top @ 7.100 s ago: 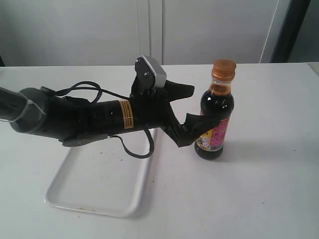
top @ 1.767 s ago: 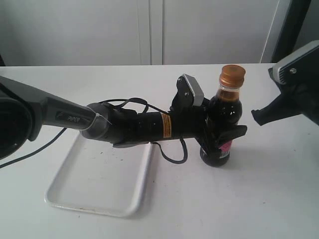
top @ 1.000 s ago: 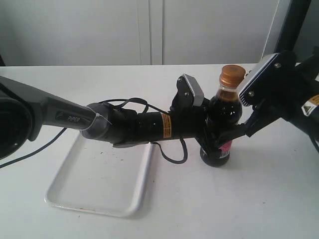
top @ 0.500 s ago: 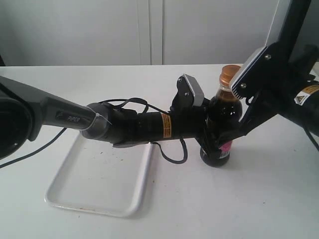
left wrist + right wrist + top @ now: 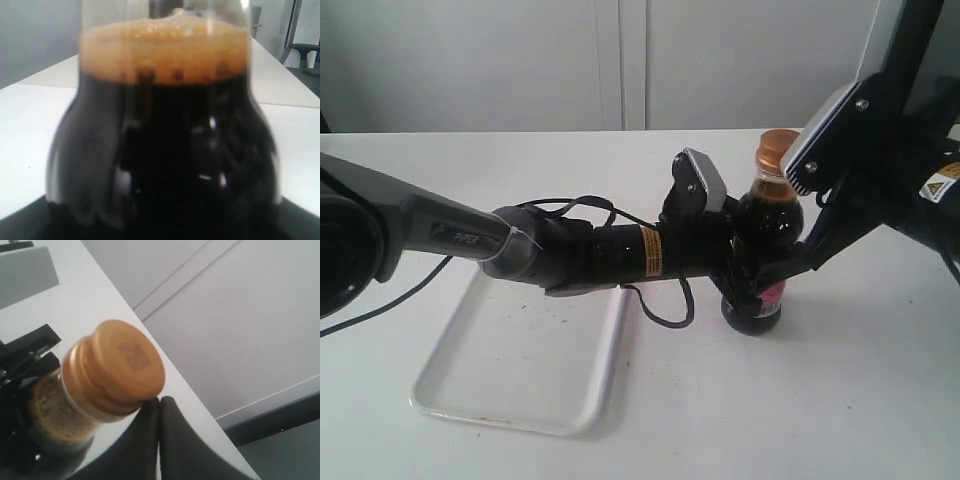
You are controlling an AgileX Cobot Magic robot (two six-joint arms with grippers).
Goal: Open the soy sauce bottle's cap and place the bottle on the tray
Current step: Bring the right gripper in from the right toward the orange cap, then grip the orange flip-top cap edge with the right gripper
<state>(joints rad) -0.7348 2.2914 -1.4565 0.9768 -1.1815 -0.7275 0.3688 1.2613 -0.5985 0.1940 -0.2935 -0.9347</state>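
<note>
The soy sauce bottle stands upright on the table, right of the tray, clamped in the left gripper. The right wrist view shows the right gripper, tips pressed together, beside the closed cap.

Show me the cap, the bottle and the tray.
cap [image 5: 130,356], right wrist view, its flat top.
bottle [image 5: 765,215], exterior view, dark shoulder below the neck.
tray [image 5: 520,350], exterior view, bare floor.
</note>
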